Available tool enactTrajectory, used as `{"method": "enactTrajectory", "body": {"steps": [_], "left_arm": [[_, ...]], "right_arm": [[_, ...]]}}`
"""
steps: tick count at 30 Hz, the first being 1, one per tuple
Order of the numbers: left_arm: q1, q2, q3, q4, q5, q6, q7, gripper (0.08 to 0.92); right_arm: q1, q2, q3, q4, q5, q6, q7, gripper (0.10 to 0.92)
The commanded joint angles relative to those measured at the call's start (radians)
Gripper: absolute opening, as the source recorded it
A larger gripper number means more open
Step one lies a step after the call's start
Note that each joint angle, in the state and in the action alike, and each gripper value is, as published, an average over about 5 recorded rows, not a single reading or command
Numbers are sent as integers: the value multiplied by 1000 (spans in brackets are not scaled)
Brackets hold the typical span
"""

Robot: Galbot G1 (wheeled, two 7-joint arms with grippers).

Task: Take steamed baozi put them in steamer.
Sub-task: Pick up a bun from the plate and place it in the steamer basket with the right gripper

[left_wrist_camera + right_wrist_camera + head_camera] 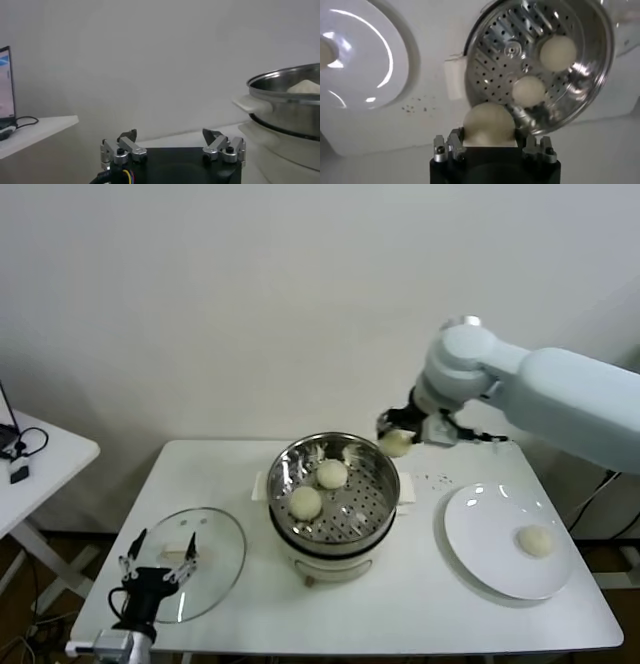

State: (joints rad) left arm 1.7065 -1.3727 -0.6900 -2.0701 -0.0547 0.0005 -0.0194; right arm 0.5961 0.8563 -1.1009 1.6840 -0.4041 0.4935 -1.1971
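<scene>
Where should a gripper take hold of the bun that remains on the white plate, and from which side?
Probably from above, closing on the two opposite sides of the bun at its widest part. It is a smooth low dome lying alone on the flat plate, so its sides are free all around. The right gripper holds another bun this way beside the steamer.

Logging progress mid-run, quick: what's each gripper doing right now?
Left gripper: open, empty, near the glass lid.
Right gripper: shut on a baozi, above the steamer rim.
</scene>
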Motion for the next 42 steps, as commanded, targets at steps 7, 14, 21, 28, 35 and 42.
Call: {"method": "enactTrajectory", "body": {"steps": [7,14,21,28,35,42], "left_arm": [[1,1,11,5,4,6,-6,823],[-4,-3,25,15,5,9,-10,823],[-6,-5,31,22,7,9,-12,823],[-9,-7,36,26,10,9,-13,823],[-13,-8,42,25,13,12,-14,823],[-17,-9,50,28,16,14,-15,823]], "right_arm": [[-64,231,-106,22,-65,80,7,662],[-85,220,-144,20,-78,95,15,662],[-100,196,-157,26,-101,116,26,662],[-116,186,-156,30,-115,122,34,662],[-127,186,-154,33,-120,121,39,663],[-140,190,-151,29,-129,120,41,666]]}}
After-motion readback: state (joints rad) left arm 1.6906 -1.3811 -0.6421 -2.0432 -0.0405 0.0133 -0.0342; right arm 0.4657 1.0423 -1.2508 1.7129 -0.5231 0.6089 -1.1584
